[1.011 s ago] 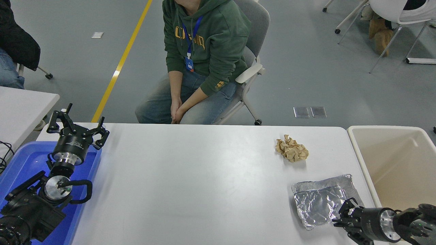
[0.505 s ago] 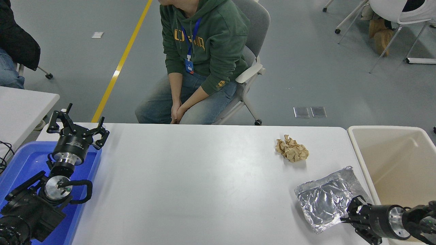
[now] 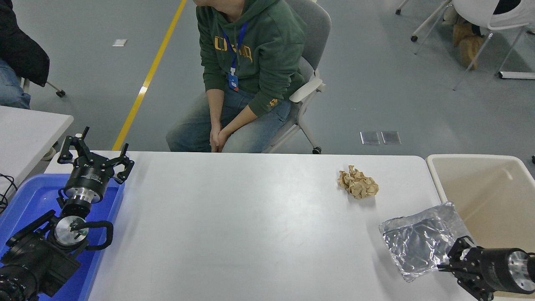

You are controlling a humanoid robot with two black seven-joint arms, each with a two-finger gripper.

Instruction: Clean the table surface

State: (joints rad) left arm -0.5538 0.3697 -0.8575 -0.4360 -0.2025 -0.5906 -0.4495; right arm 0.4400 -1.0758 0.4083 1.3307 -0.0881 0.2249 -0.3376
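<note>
Head view: left gripper (image 3: pixel 95 154) parked over blue tray (image 3: pixel 25 200), fingers spread, empty. Table surface (image 3: pixel 234 225) spans centre; crumpled brown paper (image 3: pixel 357 182) sits on it. Right gripper (image 3: pixel 453 264) pinches foil sheet (image 3: pixel 422 239) edge beside beige bin (image 3: pixel 443 184). Risk: thin foil tears or slips from grip.

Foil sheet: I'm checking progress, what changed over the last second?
The right gripper, shut on the foil sheet, drew it rightward until it overlaps the beige bin. The paper ball, left gripper and table stayed put.
</note>
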